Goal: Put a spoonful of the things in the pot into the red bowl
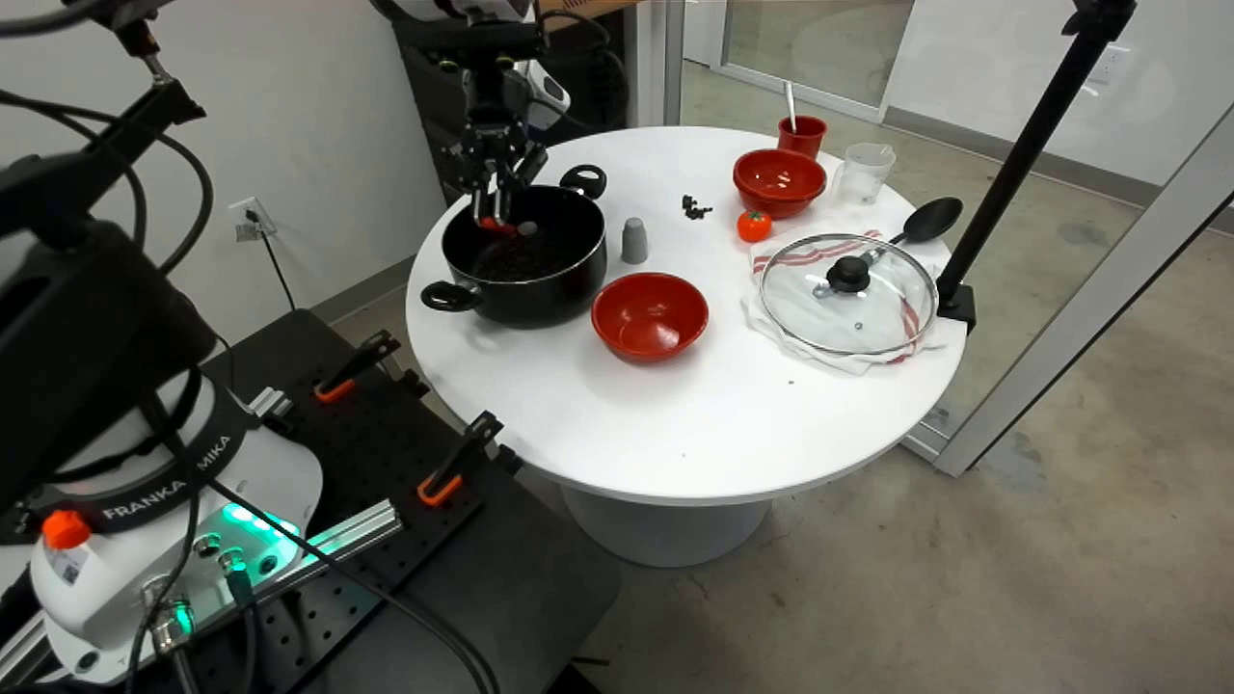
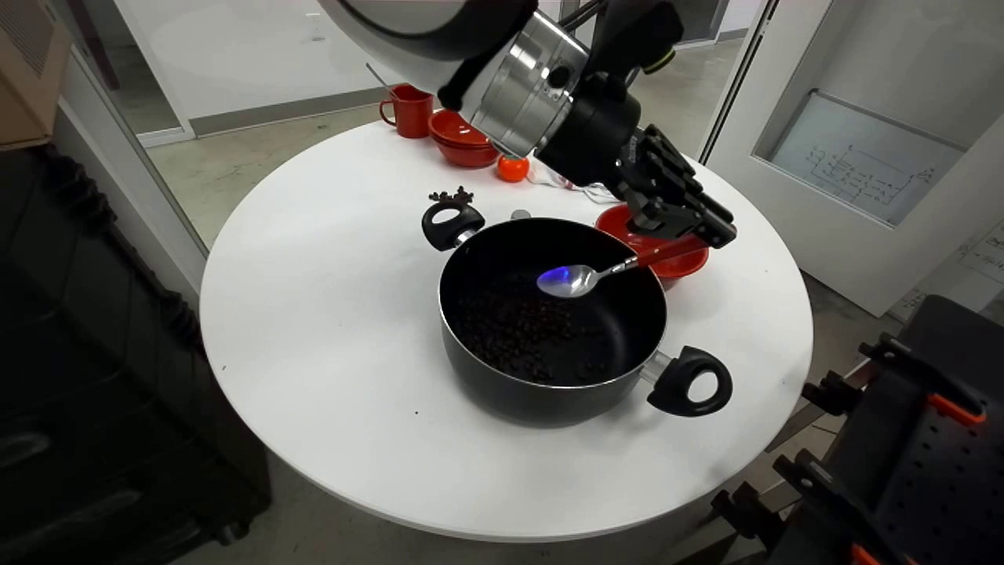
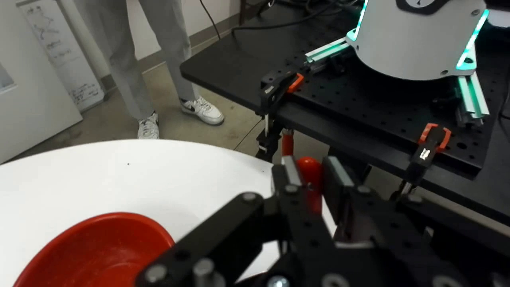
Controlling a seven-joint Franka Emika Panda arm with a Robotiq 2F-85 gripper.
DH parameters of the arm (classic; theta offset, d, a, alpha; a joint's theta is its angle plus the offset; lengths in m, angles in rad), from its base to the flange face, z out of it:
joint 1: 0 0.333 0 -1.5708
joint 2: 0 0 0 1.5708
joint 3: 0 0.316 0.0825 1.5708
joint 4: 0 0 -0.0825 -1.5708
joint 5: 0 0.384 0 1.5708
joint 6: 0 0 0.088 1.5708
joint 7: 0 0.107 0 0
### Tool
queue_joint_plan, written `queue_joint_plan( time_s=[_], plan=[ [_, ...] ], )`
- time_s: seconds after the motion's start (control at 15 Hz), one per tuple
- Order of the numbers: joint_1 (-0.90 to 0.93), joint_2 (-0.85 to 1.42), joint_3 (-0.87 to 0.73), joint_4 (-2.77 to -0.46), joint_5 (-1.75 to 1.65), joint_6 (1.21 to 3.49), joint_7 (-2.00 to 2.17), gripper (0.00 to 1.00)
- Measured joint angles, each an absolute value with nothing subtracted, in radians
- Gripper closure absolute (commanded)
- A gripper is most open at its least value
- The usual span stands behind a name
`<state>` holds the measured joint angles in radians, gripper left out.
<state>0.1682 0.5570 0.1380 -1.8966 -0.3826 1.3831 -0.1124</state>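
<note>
1. The gripper (image 3: 314, 171) is pinched closed on the red handle of a metal spoon (image 2: 620, 267).
2. In an exterior view, the spoon passes over the rim of the black two-handled pot (image 2: 541, 404) at two o'clock, its head within the mouth.
3. Small dark bean-like pieces (image 2: 514, 329) lie on the pot's floor, mainly five to nine o'clock.
4. In an exterior view, the shallow red bowl (image 1: 648, 318) sits just beside the pot at four o'clock; the glass lid (image 1: 849, 282) lies well apart at three.
</note>
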Motion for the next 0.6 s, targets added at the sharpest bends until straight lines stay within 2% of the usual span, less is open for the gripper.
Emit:
queue_joint_plan(
  time_s=[0.6],
  plan=[
    [0.112,0.839,0.063,-1.669,-0.229,1.2,-0.048,0.95]
  ],
)
